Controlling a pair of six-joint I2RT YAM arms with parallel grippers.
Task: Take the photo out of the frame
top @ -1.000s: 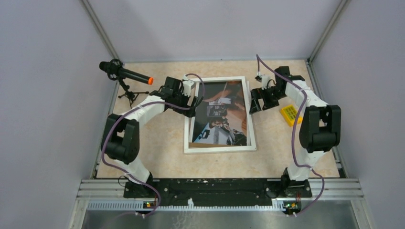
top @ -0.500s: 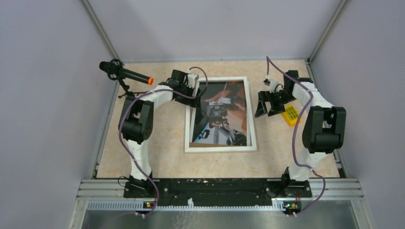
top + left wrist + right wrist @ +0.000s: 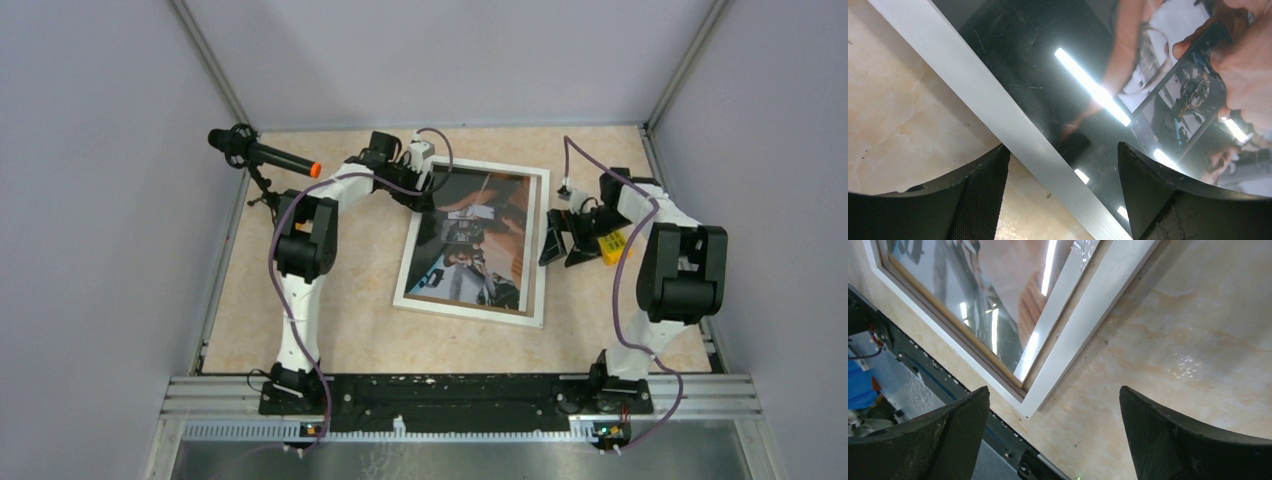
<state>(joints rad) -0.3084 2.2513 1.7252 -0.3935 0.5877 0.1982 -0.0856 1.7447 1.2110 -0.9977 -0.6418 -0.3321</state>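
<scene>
Photo (image 3: 470, 240) sits in white frame (image 3: 470, 312), flat on worktop (image 3: 330, 300); removal apparently not begun. Left claw (image 3: 1063, 150) wide open astride frame's border, gripping nothing. Right claw (image 3: 1053, 390) wide open, empty, just beside frame.

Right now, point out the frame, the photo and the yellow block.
the frame (image 3: 465, 311): top view, white near border.
the photo (image 3: 470, 240): top view, middle of print.
the yellow block (image 3: 611, 247): top view, visible top face.

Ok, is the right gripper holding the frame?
No, the right gripper stands wide open, and the frame lies ahead of it, untouched.
</scene>
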